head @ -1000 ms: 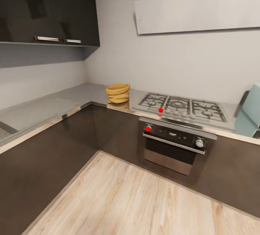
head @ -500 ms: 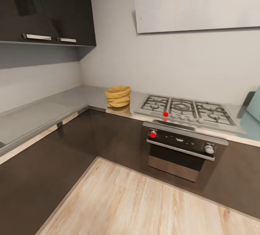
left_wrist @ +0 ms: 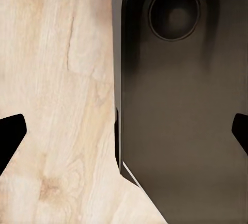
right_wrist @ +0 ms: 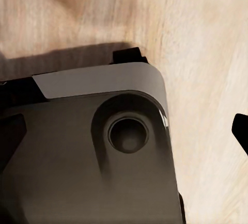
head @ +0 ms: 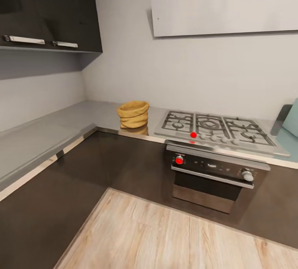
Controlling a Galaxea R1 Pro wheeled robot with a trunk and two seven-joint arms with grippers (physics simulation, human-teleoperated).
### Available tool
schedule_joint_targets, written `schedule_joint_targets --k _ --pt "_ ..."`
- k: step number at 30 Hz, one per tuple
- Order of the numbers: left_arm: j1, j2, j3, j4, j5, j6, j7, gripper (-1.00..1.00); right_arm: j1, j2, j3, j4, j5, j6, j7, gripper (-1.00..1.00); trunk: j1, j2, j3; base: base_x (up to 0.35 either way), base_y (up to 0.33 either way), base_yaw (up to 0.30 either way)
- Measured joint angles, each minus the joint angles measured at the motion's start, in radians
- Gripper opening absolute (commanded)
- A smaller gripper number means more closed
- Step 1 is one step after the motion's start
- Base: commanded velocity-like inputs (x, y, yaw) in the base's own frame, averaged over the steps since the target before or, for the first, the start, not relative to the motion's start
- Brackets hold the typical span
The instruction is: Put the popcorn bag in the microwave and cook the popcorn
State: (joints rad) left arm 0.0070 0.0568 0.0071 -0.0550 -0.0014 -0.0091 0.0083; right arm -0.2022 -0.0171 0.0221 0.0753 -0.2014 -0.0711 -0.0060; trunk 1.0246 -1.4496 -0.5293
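Note:
The mustard-yellow popcorn bag (head: 133,115) stands upright on the grey countertop (head: 62,124), near the corner and just left of the gas hob. A sliver of the pale mint-blue microwave (head: 293,118) shows at the far right edge, past the hob. No popcorn can be made out. In the left wrist view, my left gripper (left_wrist: 124,133) is open, its dark fingertips (left_wrist: 10,136) far apart over the wooden floor and my dark base. My right gripper (right_wrist: 124,131) is open too, above the floor and base, with nothing between the fingers.
A gas hob (head: 215,126) with black grates sits above a black built-in oven (head: 213,178). A grey hood (head: 223,6) hangs over it. Dark upper cabinets (head: 45,8) are at the left. Dark cabinet fronts form an L around the wooden floor (head: 165,236).
The whole head view has shifted: the camera has moved nearer the counter, and the microwave has slid toward the right edge. The bag itself has not moved.

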Motion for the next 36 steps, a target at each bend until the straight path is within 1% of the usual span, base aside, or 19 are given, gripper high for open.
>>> schedule_joint_targets --k 21,31,34,36 --pt "0.000 0.000 -0.001 0.000 0.000 0.001 0.000 1.00 0.000 0.000 0.004 0.000 0.002 -0.001 0.000 1.00 0.000 0.000 0.000 0.204 0.222 -0.004" --pt "0.000 0.000 -0.001 0.000 0.000 0.001 0.000 1.00 0.000 0.000 0.004 0.000 0.002 -0.001 0.000 1.00 0.000 0.000 0.000 0.322 0.023 0.000" --pt "0.000 0.000 -0.001 0.000 0.000 0.000 0.000 1.00 0.000 0.000 0.004 0.000 0.002 -0.001 0.000 1.00 0.000 0.000 0.000 0.141 0.000 0.000" --pt "0.002 -0.011 0.000 0.000 0.000 0.002 -0.004 1.00 0.011 -0.011 0.002 -0.001 -0.001 -0.013 0.007 1.00 0.000 0.000 0.000 0.000 0.000 0.000"
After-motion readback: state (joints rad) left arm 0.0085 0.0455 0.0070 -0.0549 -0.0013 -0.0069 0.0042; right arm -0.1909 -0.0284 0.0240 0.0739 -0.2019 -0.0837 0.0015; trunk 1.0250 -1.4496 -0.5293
